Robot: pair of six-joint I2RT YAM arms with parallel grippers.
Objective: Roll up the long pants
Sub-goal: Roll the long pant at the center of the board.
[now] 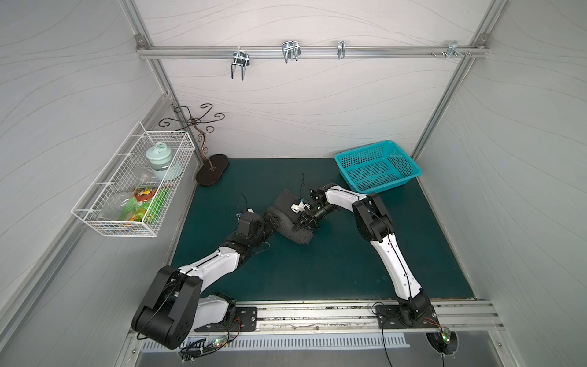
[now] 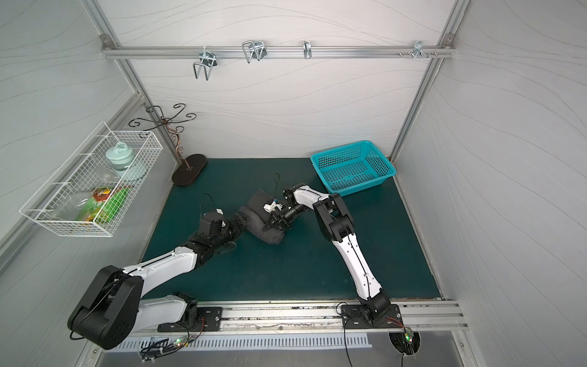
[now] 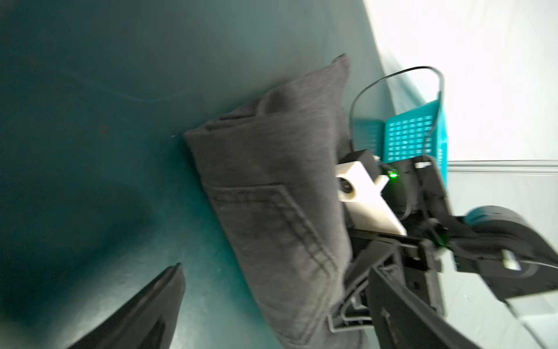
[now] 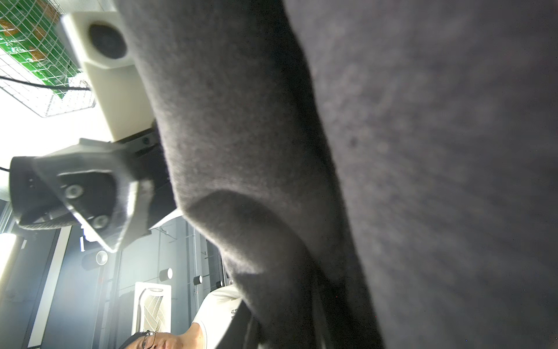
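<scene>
Charcoal-grey cloth, the long pants lie rolled into a short bundle near the middle of the green mat. The teal basket stands well apart toward 1 o'clock. The right gripper reaches in from the bundle's 3 o'clock side, its jaws drawn close and pinching the cloth. The left gripper sits just beside the bundle's 8 o'clock edge, jaws spread wide.

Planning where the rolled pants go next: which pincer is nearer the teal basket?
Right. The right pincer grips the pants mid-table, on the side toward the basket at the far right corner; the left pincer, open, is at the pants' opposite end, farther away.
</scene>
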